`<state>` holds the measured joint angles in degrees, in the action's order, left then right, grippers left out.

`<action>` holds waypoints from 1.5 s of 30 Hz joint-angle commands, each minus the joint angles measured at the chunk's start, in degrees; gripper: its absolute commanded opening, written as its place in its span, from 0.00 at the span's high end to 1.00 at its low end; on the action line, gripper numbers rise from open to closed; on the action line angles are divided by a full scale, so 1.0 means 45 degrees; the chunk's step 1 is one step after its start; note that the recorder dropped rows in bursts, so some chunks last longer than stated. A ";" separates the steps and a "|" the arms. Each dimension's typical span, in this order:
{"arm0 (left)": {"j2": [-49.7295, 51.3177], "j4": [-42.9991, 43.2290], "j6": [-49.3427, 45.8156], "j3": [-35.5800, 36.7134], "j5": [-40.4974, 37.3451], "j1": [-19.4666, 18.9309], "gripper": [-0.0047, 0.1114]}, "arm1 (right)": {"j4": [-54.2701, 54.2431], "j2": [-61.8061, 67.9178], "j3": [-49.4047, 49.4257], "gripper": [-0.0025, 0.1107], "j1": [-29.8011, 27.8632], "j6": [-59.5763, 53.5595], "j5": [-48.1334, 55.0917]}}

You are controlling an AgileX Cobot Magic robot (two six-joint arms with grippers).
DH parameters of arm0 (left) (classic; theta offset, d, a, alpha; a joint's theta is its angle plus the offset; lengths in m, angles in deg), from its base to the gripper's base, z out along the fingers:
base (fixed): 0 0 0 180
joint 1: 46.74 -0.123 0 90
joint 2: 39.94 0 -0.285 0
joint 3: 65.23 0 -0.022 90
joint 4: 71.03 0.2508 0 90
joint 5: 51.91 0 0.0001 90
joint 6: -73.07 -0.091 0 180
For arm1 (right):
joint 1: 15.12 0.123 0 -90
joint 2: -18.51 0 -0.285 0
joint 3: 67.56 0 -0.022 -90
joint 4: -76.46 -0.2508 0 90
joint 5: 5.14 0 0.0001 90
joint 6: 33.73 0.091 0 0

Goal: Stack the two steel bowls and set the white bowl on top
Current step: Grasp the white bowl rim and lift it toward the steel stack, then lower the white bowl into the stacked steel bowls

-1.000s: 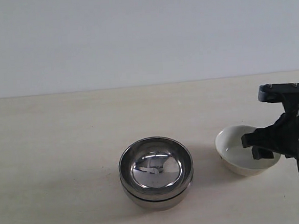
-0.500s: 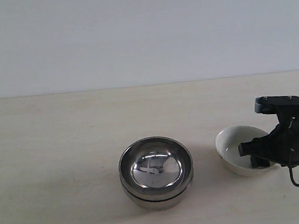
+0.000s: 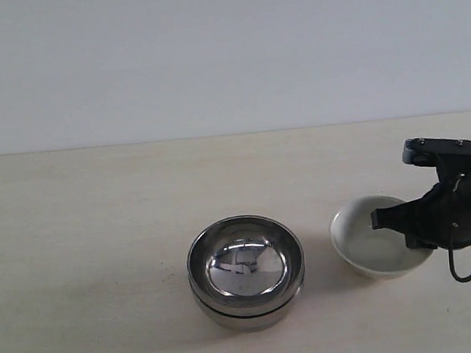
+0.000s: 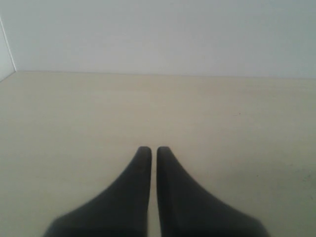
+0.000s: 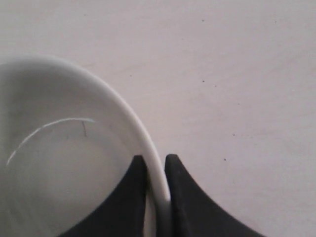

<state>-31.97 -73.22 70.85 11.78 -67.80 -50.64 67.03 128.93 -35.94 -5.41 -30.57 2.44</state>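
1. The two steel bowls [image 3: 246,273] are nested one in the other, standing upright near the front edge of the counter [image 3: 100,210], about midway between its left and right edges
2. Only the dark side band of the lower steel bowl [image 3: 249,313] shows below the rim of the upper one, whose mirror inside faces up
3. The white bowl [image 3: 368,252] is beside the stack, apart from it, toward the right edge of the counter; whether it rests flat or is just off the surface cannot be told
4. The right gripper [image 3: 401,228] pinches the white bowl's rim [image 5: 148,143] on the side away from the stack, one finger inside the wall and one outside [image 5: 154,160]
5. The left gripper [image 4: 153,149] has its fingers pressed almost together, holding nothing, above bare counter [image 4: 74,108]
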 commanded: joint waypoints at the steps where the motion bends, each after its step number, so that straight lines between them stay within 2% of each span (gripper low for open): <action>1: -0.0042 0.0037 -0.0080 0.0046 0.0001 -0.0032 0.93 | 0.0227 -0.0496 0.0050 0.98 0.0025 -0.0239 0.0399; 19: -0.0042 0.0037 -0.0080 0.0046 0.0001 -0.0032 0.93 | 0.0052 -0.4405 0.0050 0.98 0.0148 -0.0267 0.1186; 24: -0.0042 0.0037 -0.0080 0.0046 0.0001 -0.0032 0.93 | -0.0531 -0.4950 -0.0420 0.98 0.1126 -0.0317 0.1826; 31: -0.0042 0.0037 -0.0080 0.0046 0.0001 -0.0032 0.93 | -0.1310 -0.4454 -0.1584 0.98 0.3809 -0.0889 0.2671; 35: -0.0042 0.0037 -0.0080 0.0046 0.0001 -0.0032 0.93 | -0.1669 -0.3782 -0.2074 0.98 0.4859 -0.0807 0.2842; 39: -0.0042 0.0037 -0.0080 0.0046 0.0001 -0.0032 0.93 | -0.1780 -0.2600 -0.2795 0.98 0.5365 -0.0807 0.3469; 45: -0.0042 0.0037 -0.0080 0.0046 0.0001 -0.0032 0.93 | -0.2078 -0.1270 -0.3368 0.98 0.5365 -0.0807 0.3446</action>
<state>-31.97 -73.22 70.85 11.78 -67.80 -50.64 58.40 121.77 -50.23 18.57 -33.73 18.86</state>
